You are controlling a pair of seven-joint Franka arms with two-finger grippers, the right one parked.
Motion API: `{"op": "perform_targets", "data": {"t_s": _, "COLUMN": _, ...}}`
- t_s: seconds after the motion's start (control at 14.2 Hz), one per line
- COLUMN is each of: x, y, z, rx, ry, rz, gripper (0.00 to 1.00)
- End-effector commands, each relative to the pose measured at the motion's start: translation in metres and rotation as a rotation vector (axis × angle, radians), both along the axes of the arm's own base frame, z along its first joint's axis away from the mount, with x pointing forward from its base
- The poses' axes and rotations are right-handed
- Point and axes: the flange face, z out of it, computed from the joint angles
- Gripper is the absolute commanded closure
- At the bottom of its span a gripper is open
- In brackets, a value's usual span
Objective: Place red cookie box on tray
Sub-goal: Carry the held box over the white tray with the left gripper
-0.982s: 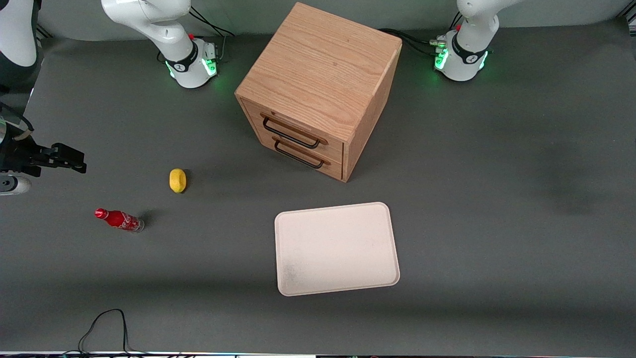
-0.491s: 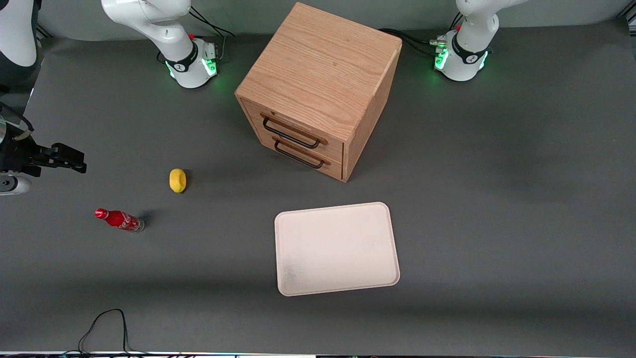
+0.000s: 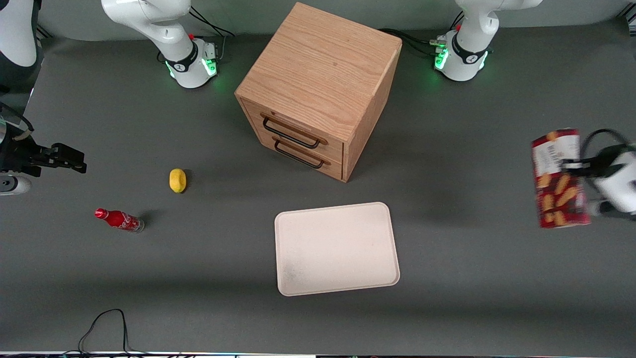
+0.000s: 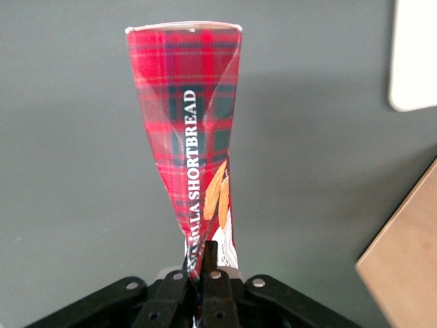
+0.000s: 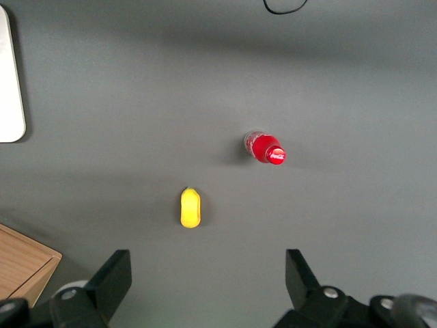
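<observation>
Small red soda bottle lies on its side on the dark grey table toward the parked arm's end, with a little yellow lemon-shaped object near it, a bit farther from the front camera. Both also show in the right wrist view, the bottle and the yellow piece apart from each other.

Next along stands the light oak wooden cabinet with two drawers, each carrying a dark metal handle. In front of those drawers, nearer the camera, the large flat pale pinkish-white tray with rounded corners rests on the table, nothing on it. A corner of the tray and an edge of the cabinet appear in the left wrist view too.

Toward the working arm's end, well apart from the tray, the flat dark-red cardboard cookie box with its white label panel and tan cookie pictures hangs above the table, slightly tilted. The left arm's gripper holds it from the side: in the wrist view the black fingers are pinched narrow on the plaid end of the box, gripper clamped around it.
</observation>
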Motion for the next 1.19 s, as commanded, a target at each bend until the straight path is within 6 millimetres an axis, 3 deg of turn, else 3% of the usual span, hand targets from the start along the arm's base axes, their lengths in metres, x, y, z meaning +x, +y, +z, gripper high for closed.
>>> {"op": "perform_targets", "data": {"t_s": 0.0, "x": 0.016, "y": -0.082, "z": -0.024, "rx": 0.013, "ry": -0.052, "rz": 0.059, "gripper": 1.00}}
{"op": "perform_targets", "data": {"t_s": 0.14, "x": 0.022, "y": -0.146, "z": -0.048, "rx": -0.006, "ry": -0.093, "rz": 0.129, "gripper": 1.00}}
{"op": "perform_targets", "data": {"t_s": 0.28, "x": 0.029, "y": -0.195, "z": -0.076, "rx": -0.051, "ry": -0.129, "rz": 0.182, "gripper": 1.00}}
{"op": "perform_targets", "data": {"t_s": 0.56, "x": 0.044, "y": -0.262, "z": -0.131, "rx": -0.109, "ry": -0.164, "rz": 0.257, "gripper": 1.00}}
{"op": "perform_targets", "data": {"t_s": 0.84, "x": 0.047, "y": -0.296, "z": -0.185, "rx": -0.135, "ry": -0.194, "rz": 0.274, "gripper": 1.00}}
{"op": "perform_targets", "data": {"t_s": 1.12, "x": 0.048, "y": -0.308, "z": -0.230, "rx": -0.138, "ry": -0.197, "rz": 0.263, "gripper": 1.00}}
